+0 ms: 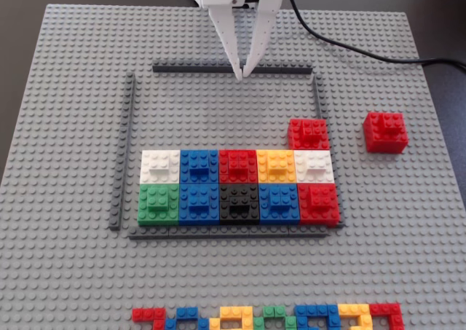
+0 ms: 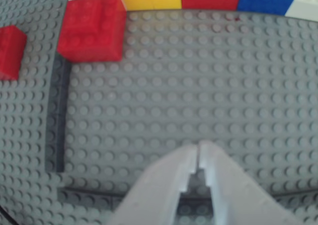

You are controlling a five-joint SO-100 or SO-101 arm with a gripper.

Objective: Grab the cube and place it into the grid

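A red cube stands alone on the grey baseplate, right of the grid; in the wrist view it shows at the left edge. The grid is a frame of thin dark-grey strips holding two full rows of coloured cubes, with one more red cube above them at the right end, seen in the wrist view beside the grid strip. My gripper hangs over the grid's far strip, fingertips together and nothing between them. The wrist view shows my gripper shut above bare studs.
A row of small flat multicoloured pieces lies along the near edge of the baseplate. A black cable runs off to the far right. Bare studs fill the grid's upper half.
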